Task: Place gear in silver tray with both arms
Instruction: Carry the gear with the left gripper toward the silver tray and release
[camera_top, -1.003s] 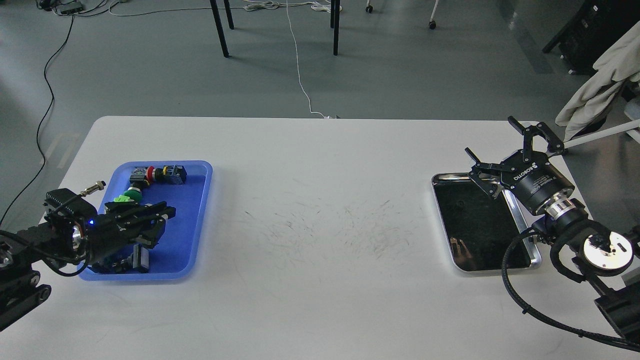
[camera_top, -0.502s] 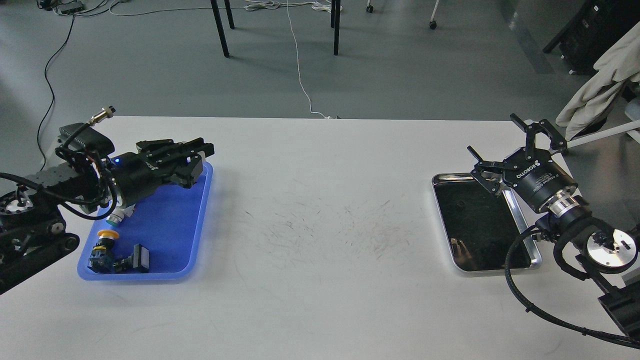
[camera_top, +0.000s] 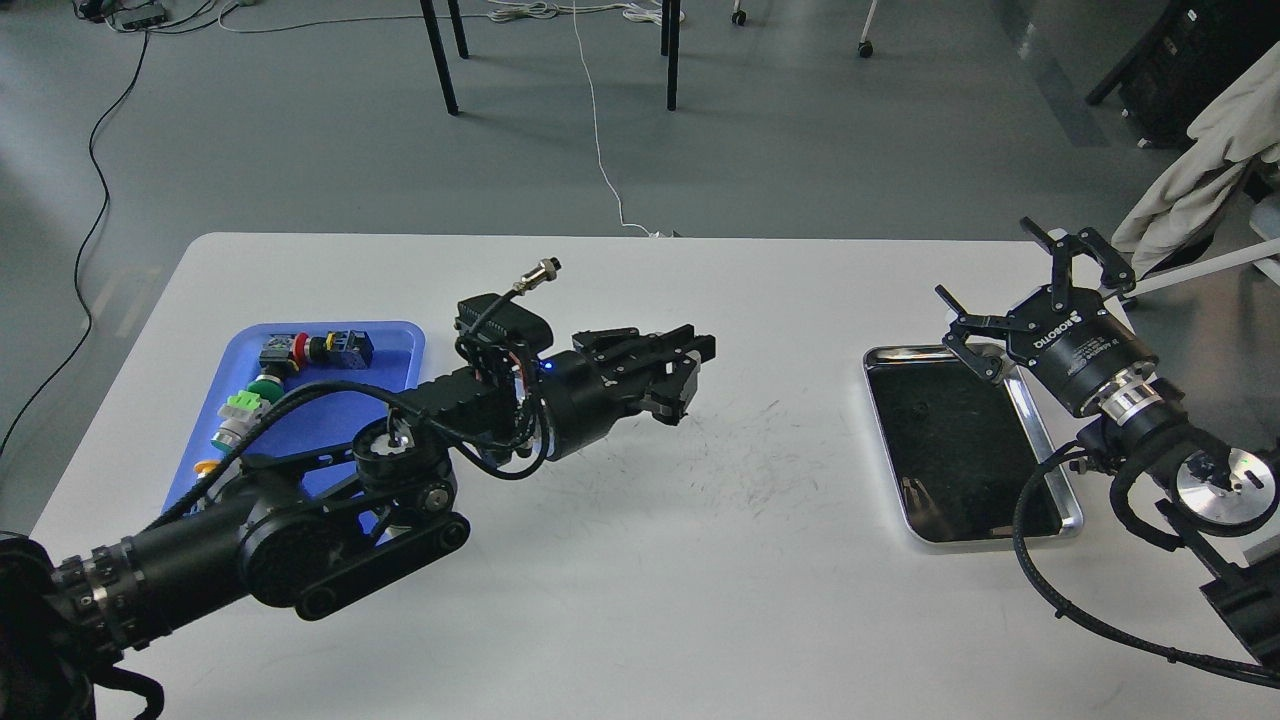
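Silver tray (camera_top: 1040, 500) sits on white surface (camera_top: 640, 560). Right gripper (camera_top: 1030, 290) over tray's far right corner, fingers spread apart. Left gripper (camera_top: 685, 370) well left of tray, fingers together; any held part can't be seen. Blue tray (camera_top: 395, 345) further left.

A: Table (camera_top: 640, 600) layout?
B: Plastic tray (camera_top: 395, 340) at left, push-button parts (camera_top: 300, 352) inside. Silver tray (camera_top: 1068, 520) at right.
A: Arms?
B: Left gripper (camera_top: 680, 372) over table centre; right gripper (camera_top: 1030, 290) above silver tray's far-right corner.
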